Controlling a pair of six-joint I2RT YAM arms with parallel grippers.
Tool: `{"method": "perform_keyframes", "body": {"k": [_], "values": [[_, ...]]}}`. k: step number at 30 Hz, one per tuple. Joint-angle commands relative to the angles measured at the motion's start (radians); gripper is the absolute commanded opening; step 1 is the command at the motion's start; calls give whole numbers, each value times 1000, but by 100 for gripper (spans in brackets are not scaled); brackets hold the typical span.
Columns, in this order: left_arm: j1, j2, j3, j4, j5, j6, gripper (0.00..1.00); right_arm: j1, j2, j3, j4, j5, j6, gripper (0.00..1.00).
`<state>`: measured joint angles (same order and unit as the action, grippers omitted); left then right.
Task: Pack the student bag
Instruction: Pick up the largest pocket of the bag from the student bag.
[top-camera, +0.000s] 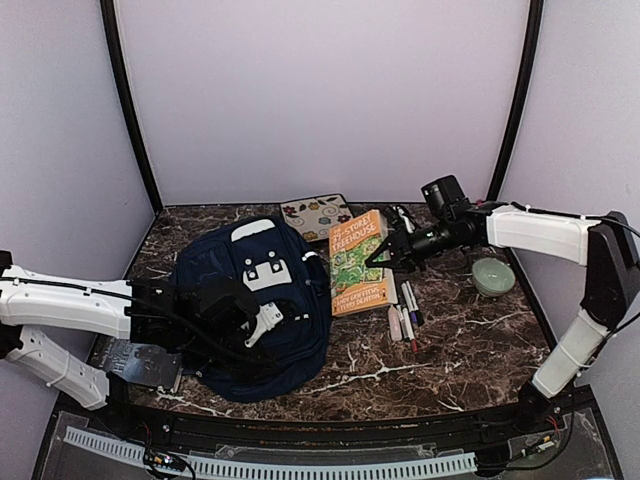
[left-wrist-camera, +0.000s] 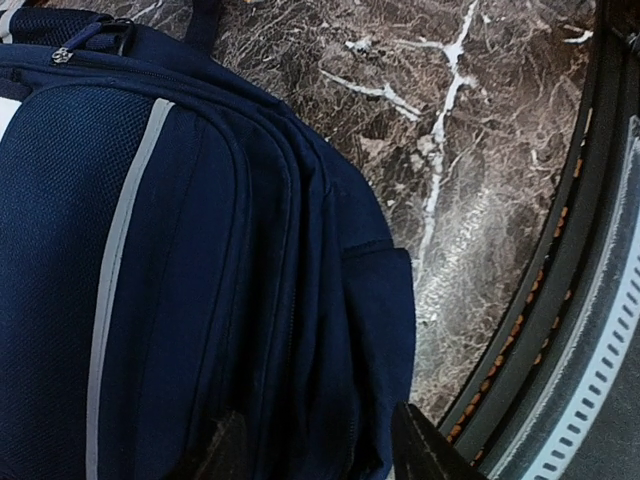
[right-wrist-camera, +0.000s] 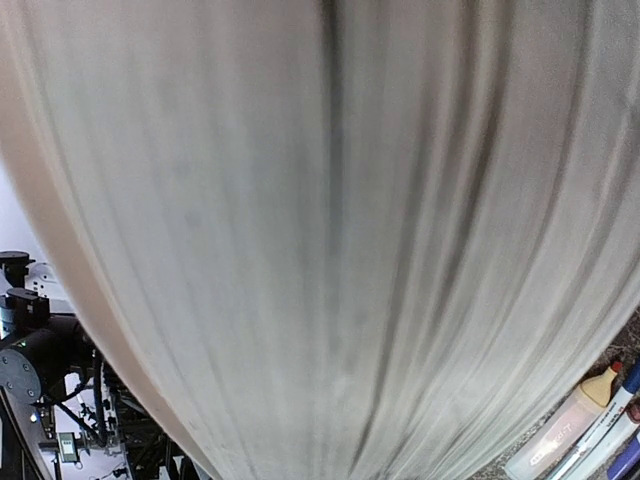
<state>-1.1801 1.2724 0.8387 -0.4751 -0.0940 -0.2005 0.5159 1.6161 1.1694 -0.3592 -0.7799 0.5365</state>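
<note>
Student bag (top-camera: 295, 345), navy with white patches, is lying flat on the left-centre of the marble worktop (top-camera: 450, 350). No open mouth or pale lining is showing in the overhead view or the left wrist view. Nothing visible is sitting inside it, so packing appears to be barely beginning.

The left end effector (left-wrist-camera: 320, 455) is hovering over the bag's side panel with its fingers (left-wrist-camera: 425, 448) standing apart. They are released, with only fabric beneath them and nothing pinched. It is probably searching for a zipper or a fold to pull open.

The right end effector (top-camera: 385, 252) is reaching in at the right edge of the orange Treehouse book (top-camera: 355, 265), which is raised off the worktop just beside the bag. In the right wrist view the book's page block is filling nearly the whole frame and hiding the fingers. Judging from that closeness, it is most likely clenching the book, ready to carry it over.

A patterned pencil case (top-camera: 315, 213) is waiting behind the book. A cluster of markers (top-camera: 407, 310) is lying to the book's right. A pale green round dish (top-camera: 493, 276) is sitting further right, well apart from the bag.

The bag needs opening, and every loose item is waiting to go in.
</note>
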Motion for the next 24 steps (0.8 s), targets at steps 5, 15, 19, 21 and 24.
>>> {"method": "perform_keyframes", "body": {"k": [5,15,19,21,24], "values": [[-21,107,85,-96,-168,84,52,-8,-58,-40,151,-115,-15,0],[-35,119,65,-35,-73,113,50,-8,-76,-60,155,-105,-32,0],[-35,122,66,18,-59,86,50,-7,-77,-69,169,-114,-30,0],[-34,149,75,12,-73,67,49,-7,-80,-69,174,-125,-30,0],[-34,207,96,13,-80,47,47,-8,-86,-72,177,-126,-37,0]]}}
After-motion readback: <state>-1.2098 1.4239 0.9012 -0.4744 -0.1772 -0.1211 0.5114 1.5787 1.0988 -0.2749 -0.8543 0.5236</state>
